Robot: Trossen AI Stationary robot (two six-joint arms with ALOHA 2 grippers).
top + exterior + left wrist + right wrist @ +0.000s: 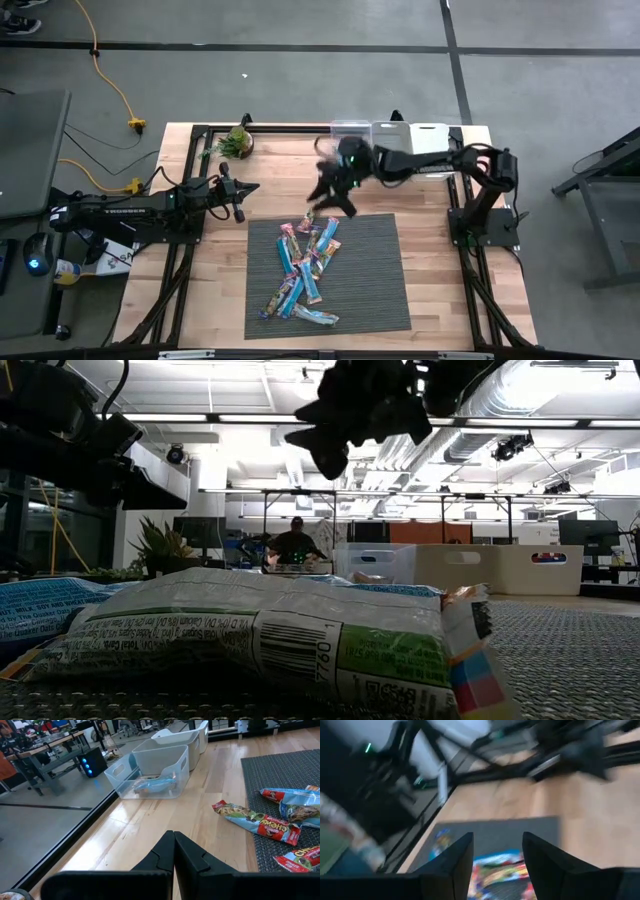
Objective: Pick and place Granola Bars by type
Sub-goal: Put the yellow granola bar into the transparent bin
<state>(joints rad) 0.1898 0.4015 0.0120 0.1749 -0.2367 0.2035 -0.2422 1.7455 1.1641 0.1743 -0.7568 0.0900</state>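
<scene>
Many Granola Bars [305,265] on mat [370,280], below open right gripper [335,200] jaws

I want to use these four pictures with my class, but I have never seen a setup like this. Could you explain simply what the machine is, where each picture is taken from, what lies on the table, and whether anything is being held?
This is a robot with two dark arms at a wooden table, each ending in a two-finger gripper. One picture looks straight down, one looks level across the tabletop, and the other two come from cameras on the arms' wrists.

A pile of wrapped granola bars lies on a grey mat. Along the far edge stand clear bins and white bins; in the left wrist view a clear bin holds one light blue bar. A small potted plant sits at the far left corner.

The right gripper hangs open and empty above the mat's far edge. The left gripper waits shut and empty at the left side.
</scene>
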